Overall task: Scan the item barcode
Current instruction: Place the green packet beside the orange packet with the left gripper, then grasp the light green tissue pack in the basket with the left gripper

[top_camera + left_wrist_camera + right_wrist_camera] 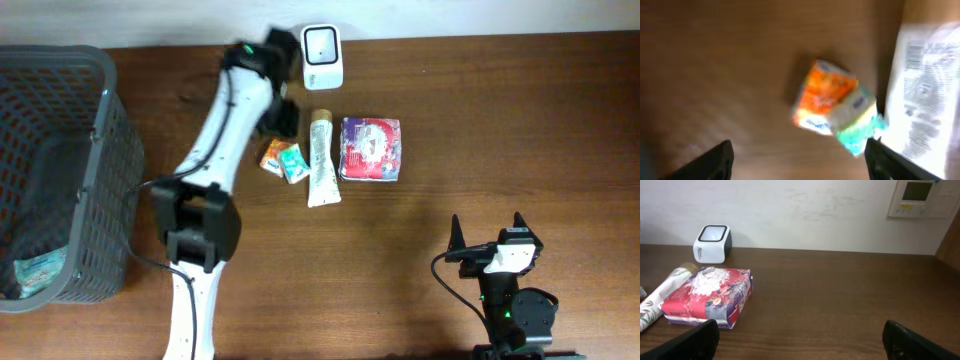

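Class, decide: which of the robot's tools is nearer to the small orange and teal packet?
Left. The left tool hangs open just above the packet. The right tool, also open, is far off to the packet's right.

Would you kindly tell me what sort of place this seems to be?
Likely a mock shop checkout on a wooden table: a white barcode scanner, a grey shopping basket, a tube and a red packet.
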Robot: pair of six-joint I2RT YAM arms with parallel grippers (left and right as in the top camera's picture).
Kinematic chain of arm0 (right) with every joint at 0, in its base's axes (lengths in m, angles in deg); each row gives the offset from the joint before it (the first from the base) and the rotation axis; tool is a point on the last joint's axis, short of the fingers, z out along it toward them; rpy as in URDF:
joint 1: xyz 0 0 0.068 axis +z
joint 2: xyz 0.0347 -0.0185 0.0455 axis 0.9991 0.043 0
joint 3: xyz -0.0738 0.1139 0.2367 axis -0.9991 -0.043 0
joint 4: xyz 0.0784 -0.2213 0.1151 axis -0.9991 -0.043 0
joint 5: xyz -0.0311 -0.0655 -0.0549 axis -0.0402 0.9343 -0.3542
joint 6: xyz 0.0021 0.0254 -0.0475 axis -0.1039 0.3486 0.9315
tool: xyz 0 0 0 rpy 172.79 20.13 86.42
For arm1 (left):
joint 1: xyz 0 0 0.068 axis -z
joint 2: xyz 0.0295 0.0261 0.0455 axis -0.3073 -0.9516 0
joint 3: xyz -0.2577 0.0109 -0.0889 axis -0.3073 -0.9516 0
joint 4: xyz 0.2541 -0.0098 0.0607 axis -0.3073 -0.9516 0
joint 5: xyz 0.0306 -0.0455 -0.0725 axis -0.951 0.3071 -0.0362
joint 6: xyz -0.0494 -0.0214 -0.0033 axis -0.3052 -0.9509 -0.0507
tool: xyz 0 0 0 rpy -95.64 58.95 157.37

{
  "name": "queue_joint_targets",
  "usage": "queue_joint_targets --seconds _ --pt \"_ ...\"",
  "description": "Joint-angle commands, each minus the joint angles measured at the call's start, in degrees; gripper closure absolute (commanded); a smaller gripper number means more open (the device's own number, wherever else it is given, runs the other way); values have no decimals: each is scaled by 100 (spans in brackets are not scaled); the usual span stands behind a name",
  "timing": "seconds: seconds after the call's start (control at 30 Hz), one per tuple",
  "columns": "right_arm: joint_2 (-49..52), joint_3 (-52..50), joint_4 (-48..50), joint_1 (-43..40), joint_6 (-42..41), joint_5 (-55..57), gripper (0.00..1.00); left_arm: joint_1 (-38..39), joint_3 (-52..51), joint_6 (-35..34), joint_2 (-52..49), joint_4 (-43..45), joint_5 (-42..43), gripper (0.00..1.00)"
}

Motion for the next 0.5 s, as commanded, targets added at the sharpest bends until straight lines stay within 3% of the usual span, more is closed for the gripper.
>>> queue_joint_targets --seconds 0.0,0.07,0.13,0.33,0.4,0.47 --pt "-35 -46 -20 31 35 33 1 -442 2577 -201 116 -931 -203 1" --pt "-35 -46 -20 31 35 33 1 -752 3926 -173 129 -1303 -160 1" --pt "-35 -46 -20 31 35 33 1 -1126 4369 -221 511 -1272 52 1" --pt "-35 -46 -20 31 35 33 1 -2608 4059 -216 1888 -1300 55 1" --pt "-35 -46 -20 31 35 33 1 -3034 3504 -234 2192 -1300 50 1" --pt "-35 -46 -20 31 35 33 1 -3469 2741 -697 2374 -1300 -201 1"
